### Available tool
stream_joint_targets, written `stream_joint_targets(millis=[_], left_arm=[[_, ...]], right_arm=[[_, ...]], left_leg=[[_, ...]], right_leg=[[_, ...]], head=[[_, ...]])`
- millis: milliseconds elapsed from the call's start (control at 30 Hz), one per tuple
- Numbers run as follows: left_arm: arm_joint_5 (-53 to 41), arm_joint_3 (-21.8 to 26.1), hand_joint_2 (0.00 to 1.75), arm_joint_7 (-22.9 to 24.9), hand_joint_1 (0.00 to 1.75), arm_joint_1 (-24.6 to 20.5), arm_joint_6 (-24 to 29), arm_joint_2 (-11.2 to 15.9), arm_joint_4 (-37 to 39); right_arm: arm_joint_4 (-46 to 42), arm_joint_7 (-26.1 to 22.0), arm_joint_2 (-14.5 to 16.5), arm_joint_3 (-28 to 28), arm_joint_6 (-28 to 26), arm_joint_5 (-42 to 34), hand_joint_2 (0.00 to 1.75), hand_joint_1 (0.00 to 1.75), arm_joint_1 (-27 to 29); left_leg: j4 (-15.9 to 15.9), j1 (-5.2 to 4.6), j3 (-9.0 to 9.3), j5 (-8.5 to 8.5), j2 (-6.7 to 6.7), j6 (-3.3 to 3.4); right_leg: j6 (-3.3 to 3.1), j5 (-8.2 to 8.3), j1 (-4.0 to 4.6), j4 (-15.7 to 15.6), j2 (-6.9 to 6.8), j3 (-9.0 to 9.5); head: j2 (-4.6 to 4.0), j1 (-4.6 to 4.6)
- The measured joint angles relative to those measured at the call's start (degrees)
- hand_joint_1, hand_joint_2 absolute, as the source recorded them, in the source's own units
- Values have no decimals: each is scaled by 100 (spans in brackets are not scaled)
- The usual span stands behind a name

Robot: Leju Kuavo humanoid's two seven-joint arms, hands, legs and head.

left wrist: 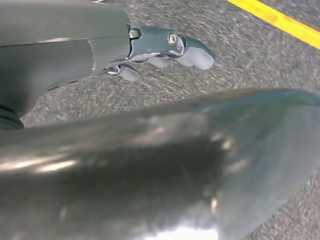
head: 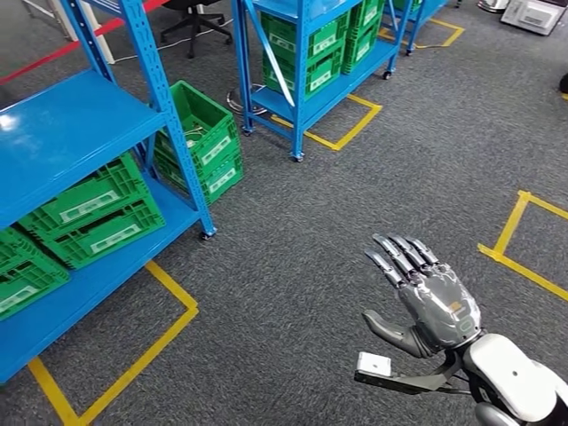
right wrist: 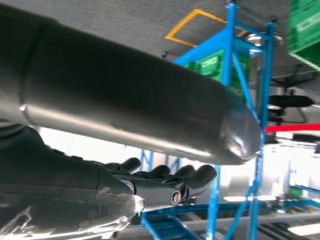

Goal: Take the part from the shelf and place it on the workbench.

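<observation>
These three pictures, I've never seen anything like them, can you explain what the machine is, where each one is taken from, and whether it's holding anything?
It is a walking humanoid robot with two silver arms. The wide picture comes from its head, looking down at a grey carpeted floor marked with yellow tape. Its right hand is raised with the fingers spread, holding nothing. Blue shelves carry green crates, and another green crate stands on the floor beside them. The other two pictures come from cameras at the wrists, so they look turned. One shows the left hand above the carpet; it holds nothing. The other shows the right hand's dark fingers.
</observation>
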Motion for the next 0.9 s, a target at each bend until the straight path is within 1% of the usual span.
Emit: stream_joint_targets(millis=[33,67,100,133,167,200,233,267,300,333,367,400,433,467,500,533,567,600,633,667,700,733,767,800,833,867,900], left_arm=[[0,1,0,-1,0,0,-1,-1,0],[-2,2,0,-3,0,-2,-4,1,-1],[-4,4,0,-7,0,-4,-11,1,-1],[-9,8,0,-13,0,0,-22,2,-2],[-14,16,0,-20,0,7,-33,2,-2],[-18,27,0,-26,0,17,-40,1,-2],[-22,38,0,-33,0,28,-45,-1,-2],[-25,48,0,-40,0,32,-46,-2,-2],[-34,53,0,-45,0,25,-49,-3,-2],[-44,54,0,-50,0,15,-54,-4,-2],[-55,52,0,-53,0,2,-58,-4,-2],[-65,52,0,-55,0,-4,-63,-4,-2],[-71,54,0,-56,0,-2,-65,-4,-2],[-80,58,0,-57,0,2,-66,-4,-2],[-90,67,0,-59,0,6,-66,-4,-2],[-99,75,0,-60,0,7,-65,-4,-3],[-107,83,0,-62,0,2,-65,-4,-3],[-109,87,0,-66,0,-8,-64,-4,-4],[-109,90,0,-69,0,-17,-63,-4,-4],[-109,96,0,-73,0,-22,-63,-4,-4],[-109,104,0,-77,0,-20,-63,-5,-5],[-109,113,0,-80,0,-9,-63,-7,-5],[-112,121,0,-82,0,0,-63,-9,-8],[-115,126,0,-83,0,1,-63,-11,-10],[-117,127,0,-83,0,-6,-64,-14,-11],[-119,127,0,-84,0,-18,-64,-16,-13],[-119,129,0,-84,0,-26,-65,-19,-13]], right_arm=[[1,0,0,2,0,-1,0,0,-2],[2,2,1,5,-1,-4,0,0,-2],[4,5,1,9,-1,-9,0,0,1],[7,8,2,15,-1,-13,0,0,3],[9,11,3,23,-1,-16,0,0,6],[11,13,4,30,-1,-16,0,0,5],[12,14,4,38,-2,-13,0,0,-1],[10,14,4,46,-4,-7,0,0,-3],[9,15,4,53,-7,0,0,0,-2],[8,16,4,61,-8,8,0,0,0],[8,17,4,72,-10,15,0,0,6],[9,17,4,84,-9,19,0,0,10],[11,19,4,98,-9,21,0,0,10],[15,20,4,114,-9,23,0,0,6],[18,21,4,129,-9,25,0,0,-2],[20,22,4,144,-10,26,0,0,-11],[22,23,4,157,-11,27,0,0,-17],[23,24,4,170,-12,27,0,0,-20],[25,26,4,183,-13,27,0,0,-23],[27,27,4,196,-14,27,0,0,-28],[29,29,4,210,-14,27,0,0,-37],[31,30,4,222,-15,27,0,0,-50],[33,31,4,231,-21,27,0,0,-61],[36,31,4,237,-25,28,0,0,-67],[42,31,4,243,-30,28,0,0,-69],[49,31,4,250,-33,28,0,0,-68],[58,31,4,262,-33,28,0,0,-64]], left_leg=[[11,11,6,-7,-80,-20],[37,14,-2,-16,-159,-49],[56,18,-25,-14,-232,-86],[66,23,-57,-3,-304,-127],[70,31,-90,18,-376,-168],[59,45,-117,39,-440,-202],[79,45,-141,28,-402,-231],[176,35,-195,-41,-280,-256],[399,23,-306,-181,-105,-275],[737,11,-468,-369,100,-293],[1148,10,-668,-564,225,-307],[1511,13,-844,-703,284,-314],[1717,13,-939,-740,309,-312],[1711,11,-926,-669,320,-302],[1475,6,-793,-506,345,-283],[1089,-10,-575,-308,430,-250],[671,-41,-348,-162,573,-216],[346,-68,-176,-72,695,-179],[153,-93,-84,-43,781,-148],[85,-110,-69,-54,787,-128],[69,-103,-78,-43,714,-104],[46,-89,-74,-26,645,-80],[25,-69,-63,-9,578,-54],[5,-43,-50,7,514,-30],[-2,-25,-44,18,450,-13],[-1,-16,-46,20,382,-2],[-1,-13,-48,21,306,2]], right_leg=[[19,213,-30,-404,118,176],[29,348,-61,-776,276,347],[21,417,-81,-1024,403,472],[-3,417,-86,-1130,483,529],[-46,402,-73,-1146,472,545],[-93,414,-66,-1135,396,545],[-130,423,-62,-1138,322,545],[-166,431,-62,-1147,244,548],[-200,437,-62,-1157,157,551],[-226,434,-48,-1159,69,550],[-247,430,-35,-1158,-22,546],[-260,424,-20,-1158,-113,545],[-268,418,-9,-1158,-199,547],[-274,413,1,-1158,-280,553],[-277,406,9,-1158,-355,565],[-274,397,18,-1158,-426,582],[-261,380,37,-1152,-494,598],[-243,365,55,-1149,-555,608],[-222,352,71,-1149,-615,616],[-200,344,84,-1155,-680,622],[-177,339,87,-1171,-741,639],[-147,322,83,-1168,-715,648],[-117,265,73,-1101,-600,629],[-88,157,61,-927,-434,557],[-62,2,44,-629,-243,414],[-43,-178,33,-239,-124,223],[-28,-320,26,140,-77,24]], head=[[0,0],[0,1],[0,-1],[0,-3],[0,-5],[0,-6],[0,-11],[0,-32],[0,-49],[0,-69],[0,-83],[0,-80],[0,-82],[0,-83],[0,-81],[0,-83],[0,-83],[0,-79],[0,-75],[0,-71],[0,-68],[0,-64],[0,-55],[0,-40],[0,-22],[0,-11],[0,-5]])
